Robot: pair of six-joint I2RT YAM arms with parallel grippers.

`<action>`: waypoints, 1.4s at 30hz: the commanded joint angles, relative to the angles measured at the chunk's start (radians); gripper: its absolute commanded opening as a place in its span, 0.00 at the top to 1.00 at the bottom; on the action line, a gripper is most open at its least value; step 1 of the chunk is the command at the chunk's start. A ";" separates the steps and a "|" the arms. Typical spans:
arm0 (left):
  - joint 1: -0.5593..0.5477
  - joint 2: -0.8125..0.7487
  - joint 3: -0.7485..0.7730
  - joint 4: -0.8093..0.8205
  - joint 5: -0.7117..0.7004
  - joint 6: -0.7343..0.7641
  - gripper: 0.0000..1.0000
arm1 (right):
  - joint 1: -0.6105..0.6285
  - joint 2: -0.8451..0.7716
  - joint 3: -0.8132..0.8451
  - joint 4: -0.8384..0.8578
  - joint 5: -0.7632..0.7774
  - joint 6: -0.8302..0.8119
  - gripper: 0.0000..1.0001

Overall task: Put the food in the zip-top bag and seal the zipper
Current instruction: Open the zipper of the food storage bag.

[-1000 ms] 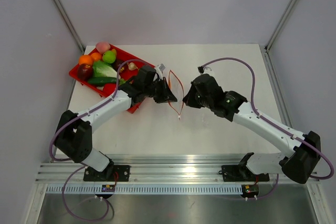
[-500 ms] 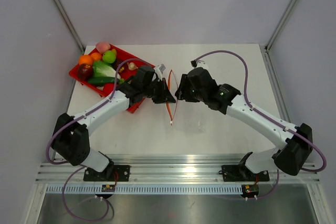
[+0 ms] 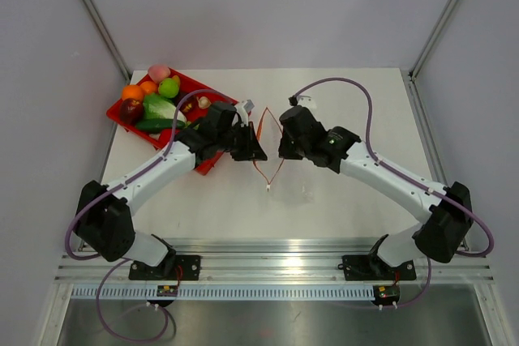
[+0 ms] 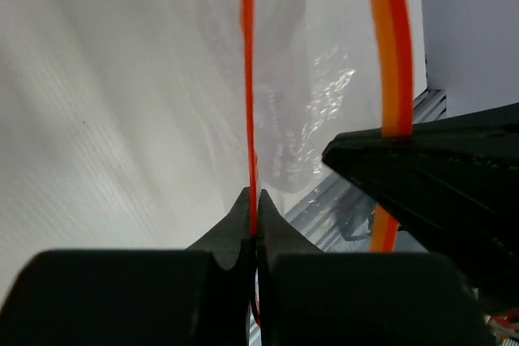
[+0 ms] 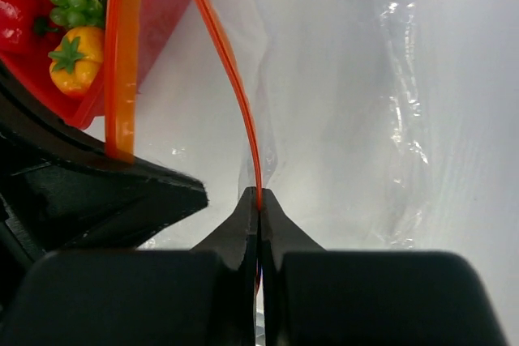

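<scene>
The two hands meet over the middle of the worktop [image 3: 340, 200], with the zip-top bag [image 3: 268, 151] held between them. The left hand [image 3: 253, 148] is pinched tight on one lip of the zipper [image 4: 246, 79]; the right hand [image 3: 282, 143] is clamped the same way on the other lip, its fingers [image 5: 243, 228] closed to a thin seam around the orange-red strip. From above, the two lips bow apart in a narrow diamond, so the mouth stands open. Whether the clear, crinkly body touches the worktop, I cannot tell. The food [image 3: 160, 104] sits heaped in the red tray [image 3: 207, 87] at the far left corner, cabbage [image 3: 164, 108] among it; the tray lies just beside the left hand, the forearm crossing its near corner.
</scene>
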State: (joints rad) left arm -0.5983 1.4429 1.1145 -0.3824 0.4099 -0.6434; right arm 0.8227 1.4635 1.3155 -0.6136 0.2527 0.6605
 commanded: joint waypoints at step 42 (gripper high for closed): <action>0.480 -0.050 0.268 -0.446 -0.386 0.137 0.20 | 0.009 -0.129 0.027 -0.104 0.209 -0.125 1.00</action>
State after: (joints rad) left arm -0.1619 1.3396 1.3483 -0.7502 0.1635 -0.4316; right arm 0.8242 1.3437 1.3418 -0.7753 0.4942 0.5602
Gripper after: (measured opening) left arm 0.799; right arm 0.011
